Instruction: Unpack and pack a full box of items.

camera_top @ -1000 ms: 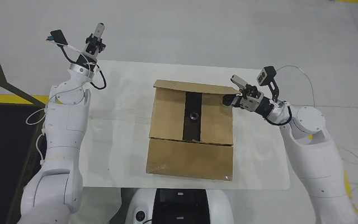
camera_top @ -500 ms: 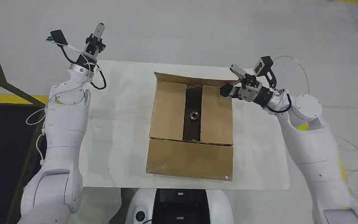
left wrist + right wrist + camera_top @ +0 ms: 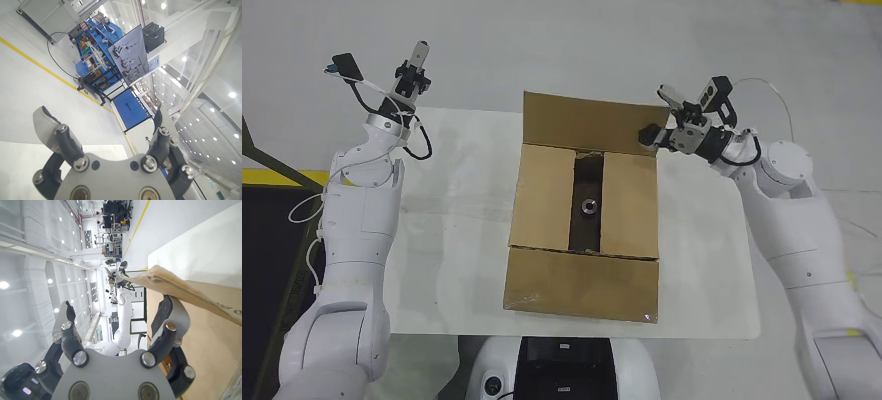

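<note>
Far flap (image 3: 587, 122) swung up, upper centre, propped on open right gripper (image 3: 656, 115) to expose box (image 3: 582, 285); left gripper (image 3: 420, 50) open, idle.

Round ceiling lamps (image 3: 3, 284) give bright, even light. One lamp flares with streaks in the right wrist view. Both wrist views bend straight lines near the edges.

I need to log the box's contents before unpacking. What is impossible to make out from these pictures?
Top view: the side flaps cover most of the box opening; only a dark middle gap is open.
Top view: the round item in that gap is too small to identify.
Right wrist view: the raised flap, propped on the open right gripper, is cut off by the edge.
</note>
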You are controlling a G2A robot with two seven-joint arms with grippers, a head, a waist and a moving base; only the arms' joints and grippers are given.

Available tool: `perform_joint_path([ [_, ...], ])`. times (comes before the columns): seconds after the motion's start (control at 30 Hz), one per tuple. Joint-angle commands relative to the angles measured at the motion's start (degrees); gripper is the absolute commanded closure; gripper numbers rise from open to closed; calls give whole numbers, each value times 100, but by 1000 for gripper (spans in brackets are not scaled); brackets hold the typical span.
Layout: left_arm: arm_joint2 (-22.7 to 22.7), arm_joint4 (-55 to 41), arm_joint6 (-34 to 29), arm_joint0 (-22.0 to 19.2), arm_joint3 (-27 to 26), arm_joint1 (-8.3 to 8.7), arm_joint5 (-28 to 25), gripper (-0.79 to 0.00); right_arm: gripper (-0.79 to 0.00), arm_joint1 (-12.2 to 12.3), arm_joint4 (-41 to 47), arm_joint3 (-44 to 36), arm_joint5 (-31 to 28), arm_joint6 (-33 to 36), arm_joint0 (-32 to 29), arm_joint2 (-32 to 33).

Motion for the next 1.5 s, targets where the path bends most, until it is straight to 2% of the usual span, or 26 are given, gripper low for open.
perform_joint_path([
  [0.0, 0, 0, 0, 0, 1, 0, 0, -785, -785, -45, 81, 233, -29, -99, 126, -67],
  [0.37, 0, 0, 0, 0, 1, 0, 0, -785, -785, -376, 231, 1631, -181, -427, 920, -625],
  [0.73, 0, 0, 0, 0, 1, 0, 0, -785, -785, -717, 184, 2862, -258, -628, 1397, -1089],
  [1.17, 0, 0, 0, 0, 1, 0, 0, -785, -785, -1032, 105, 3734, -306, -674, 1736, -1327],
  [1.47, 0, 0, 0, 0, 1, 0, 0, -785, -785, -1158, 83, 4074, -416, -665, 1921, -1308],
])
